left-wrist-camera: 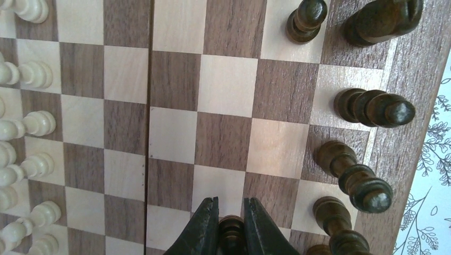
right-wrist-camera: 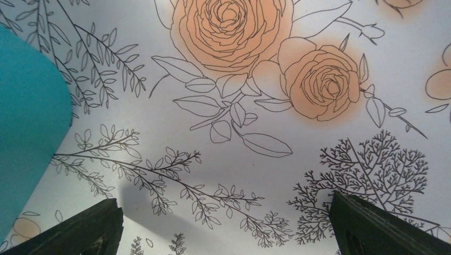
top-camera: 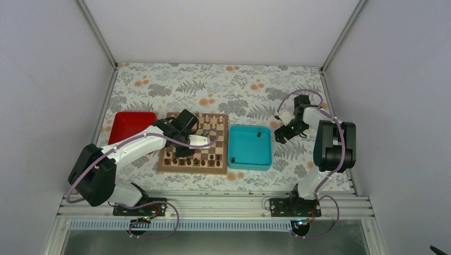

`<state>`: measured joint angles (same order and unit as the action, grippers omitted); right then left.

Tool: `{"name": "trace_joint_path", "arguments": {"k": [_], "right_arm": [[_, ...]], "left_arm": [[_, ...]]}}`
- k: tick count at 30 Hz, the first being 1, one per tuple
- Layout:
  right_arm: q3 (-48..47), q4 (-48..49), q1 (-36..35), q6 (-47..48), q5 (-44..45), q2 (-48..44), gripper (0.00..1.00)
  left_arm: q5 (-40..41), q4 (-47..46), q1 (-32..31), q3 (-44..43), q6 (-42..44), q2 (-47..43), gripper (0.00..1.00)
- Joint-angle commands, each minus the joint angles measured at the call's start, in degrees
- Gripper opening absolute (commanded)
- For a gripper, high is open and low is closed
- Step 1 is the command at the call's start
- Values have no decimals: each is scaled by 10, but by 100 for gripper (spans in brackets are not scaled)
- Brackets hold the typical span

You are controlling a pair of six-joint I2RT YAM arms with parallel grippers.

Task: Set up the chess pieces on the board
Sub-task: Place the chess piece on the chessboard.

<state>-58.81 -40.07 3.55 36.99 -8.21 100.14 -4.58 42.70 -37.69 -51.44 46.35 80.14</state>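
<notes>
"Why was the left gripper [left-wrist-camera: 231,206] so low over the board [left-wrist-camera: 175,85]?"

"I had it pinched nearly shut on a dark pawn [left-wrist-camera: 232,234], probably to seat it before the dark pieces [left-wrist-camera: 367,180] lining that edge."

"And the right gripper [right-wrist-camera: 228,226]?"

"Jaws wide, holding nothing, parked over tablecloth [right-wrist-camera: 255,159] beside the teal tray [right-wrist-camera: 26,117], I'd say to stay clear."

My left gripper [top-camera: 184,152] hangs over the near left part of the board [top-camera: 220,170], above the dark chess pieces [top-camera: 205,161] lined along its near rows; pale pieces [top-camera: 214,122] stand along the far rows. The red tray [top-camera: 127,127] lies left of the board and the teal tray [top-camera: 250,166] just right of it, with two dark pieces [top-camera: 259,135] inside. My right gripper [top-camera: 280,134] is over the flowered cloth [top-camera: 213,85], right of the teal tray.
</notes>
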Motion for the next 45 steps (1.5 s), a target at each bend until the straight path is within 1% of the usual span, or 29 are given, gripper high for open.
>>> {"name": "trace_joint_path", "arguments": {"k": [1, 19, 38, 45], "right_arm": [[-2, -1, 4, -7, 2, 15, 100], [5, 3, 5, -4, 5, 13, 100], [10, 6, 9, -2, 8, 13, 100], [11, 8, 11, -1, 8, 15, 100]], "left_arm": [[-23, -4, 3, 5, 10, 21, 12], [-31, 35, 3, -3, 29, 58, 12], [-34, 24, 2, -21, 27, 71, 12], [-47, 17, 2, -30, 20, 64, 12]]}}
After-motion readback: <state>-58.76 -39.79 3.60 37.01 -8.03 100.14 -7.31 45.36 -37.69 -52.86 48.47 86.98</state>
